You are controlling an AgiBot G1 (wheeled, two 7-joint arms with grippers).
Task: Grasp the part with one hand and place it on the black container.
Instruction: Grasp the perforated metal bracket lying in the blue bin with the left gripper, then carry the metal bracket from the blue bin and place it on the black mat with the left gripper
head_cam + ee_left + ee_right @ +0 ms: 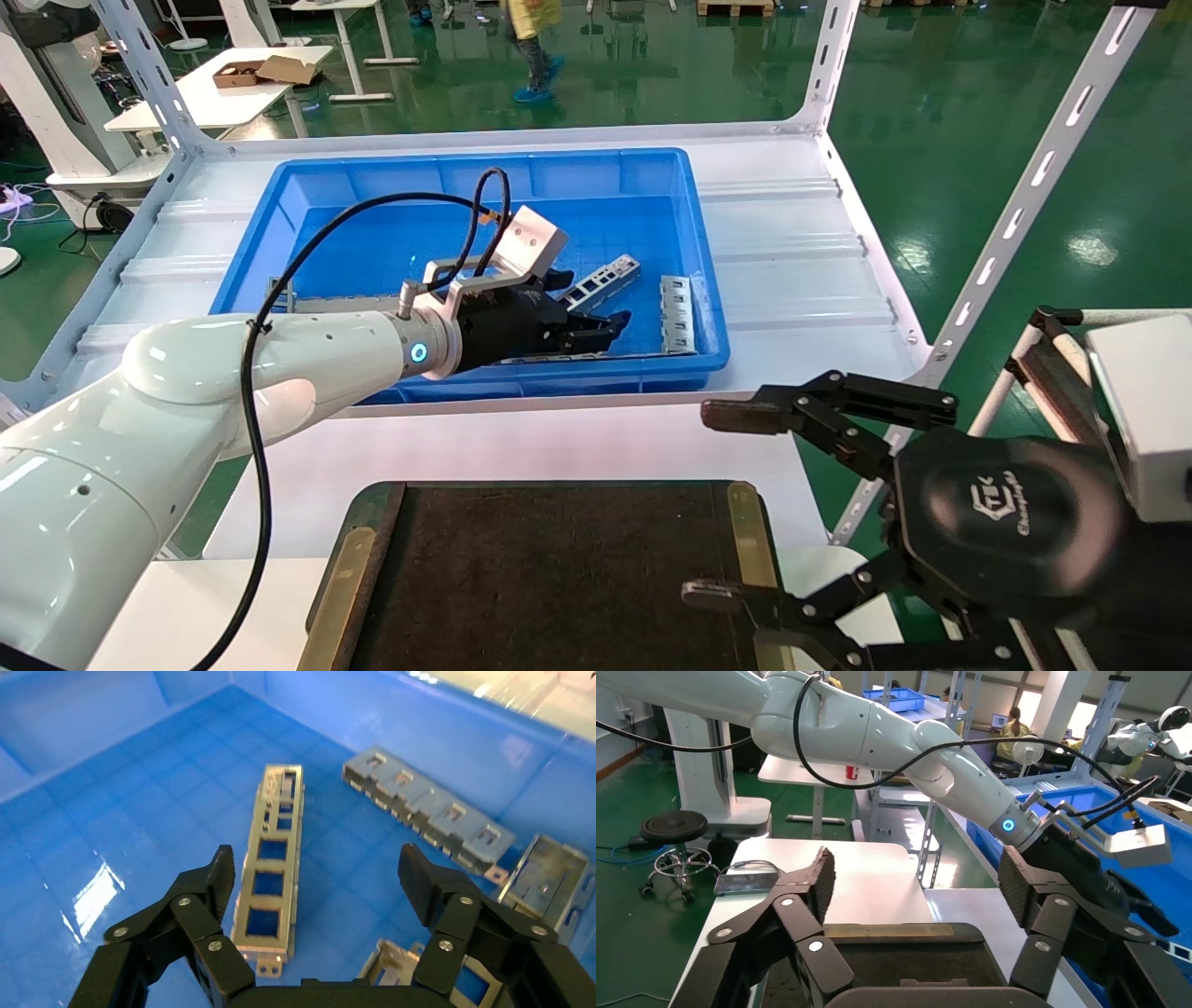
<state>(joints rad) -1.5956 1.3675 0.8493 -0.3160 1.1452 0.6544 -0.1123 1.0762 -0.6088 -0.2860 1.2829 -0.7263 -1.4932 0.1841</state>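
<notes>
The part [273,859] lies flat on the floor of the blue bin [307,186], toward the bin's right end and a little in from its front wall, and the main risk is a skewed or missed grasp: in the left wrist view the strip sits nearer one finger [211,881] of the left gripper [316,874] than the other, so if the jaws close from this offset I judge the near finger would push it sideways across the slick plastic rather than pinch it. A second risk is catching a neighbour, since a wider grey slotted plate [429,815] lies just beside the strip toward the bin's right wall and another piece [390,962] shows under the gripper body by the front wall. The strip is thin and low, so fingers that stop short of the floor may close on nothing. It is a narrow light-silver bracket with folded long edges, a row of rectangular cutouts showing blue through them, and a small tab at its near end. The left gripper's fingers are spread wide, holding nothing. The right gripper [726,503] hangs parked at the right edge of the black container [559,578], its fingers also apart and empty
</notes>
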